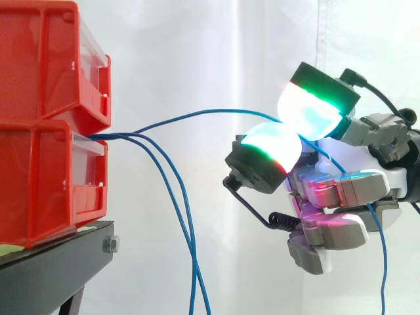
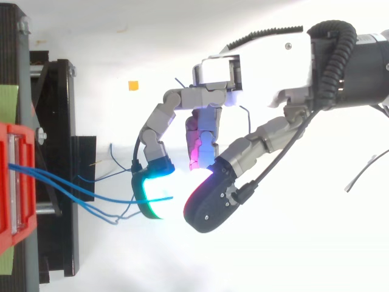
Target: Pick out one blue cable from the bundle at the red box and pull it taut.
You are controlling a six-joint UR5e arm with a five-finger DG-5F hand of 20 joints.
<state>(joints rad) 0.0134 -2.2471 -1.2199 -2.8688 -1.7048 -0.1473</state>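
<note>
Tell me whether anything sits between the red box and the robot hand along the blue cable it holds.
Nothing visible does. The robot hand pinches one blue cable, and that cable runs through open air from the red box to it. The other blue cables droop below it, apart from it once clear of the box.

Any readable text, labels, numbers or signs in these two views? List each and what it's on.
None readable in either view.
Red bins: the clear label holders on their fronts show no legible print.
Hand, pinching the blue cable: no markings visible.
Small orange square on the white surface: no print visible.
</note>
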